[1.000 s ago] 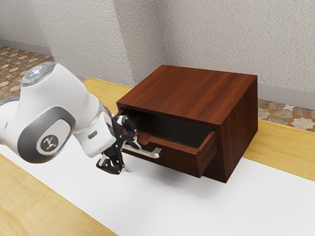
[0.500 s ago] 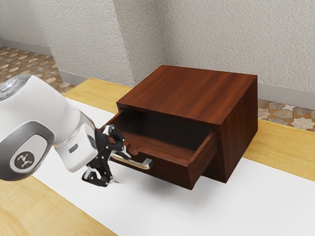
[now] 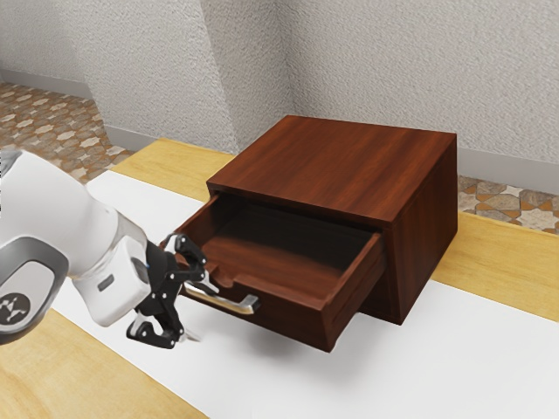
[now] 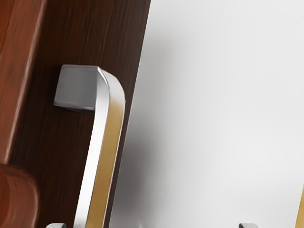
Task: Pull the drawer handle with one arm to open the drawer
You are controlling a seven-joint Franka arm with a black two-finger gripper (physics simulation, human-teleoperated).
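Drawer [image 3: 281, 307] stands well out of the cabinet [image 3: 349, 166], its interior bare wood. Gripper [image 3: 186, 288] sits at the handle [image 3: 229, 302] end toward the exterior view's left; whether it pinches is unreadable. White tabletop [image 3: 419, 367] extends ahead of the drawer front.

Exterior camera high, facing the drawer front [image 3: 281, 316]; wrist camera close on shared handle [image 3: 223, 299]

The drawer [image 3: 293, 307] juts from the cabinet [image 3: 349, 166], which stands on the table [image 3: 511, 262].

Handle [image 3: 229, 300], one end behind the end effector [image 3: 183, 297]
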